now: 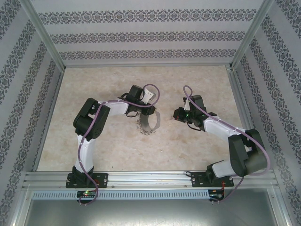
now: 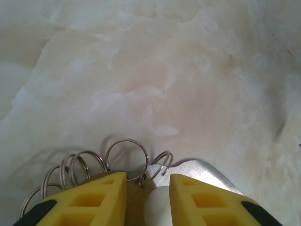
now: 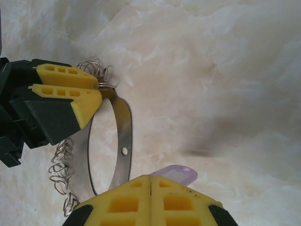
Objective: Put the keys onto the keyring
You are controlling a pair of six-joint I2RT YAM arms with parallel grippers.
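Starting on the left, your left gripper has its yellow fingers drawn narrow and pinched on the upper rim of the keyring, right where the small wire loops bunch up against the fingertips. That grip looks chosen to steady the hoop and keep its band about flat at the table, so the open middle faces up and not across toward your other arm. The rest of the loops lie along the hoop's far side, out of the way of the bare stretch of band with its small hole. Just right of the hoop, your right gripper is fully closed on the key. Only the pale lilac head pokes out past the fingertips, and the shank is hidden between the pads. The key sits near the band but apart from it, so the threading is not yet done. You will probably need a fine, level approach.
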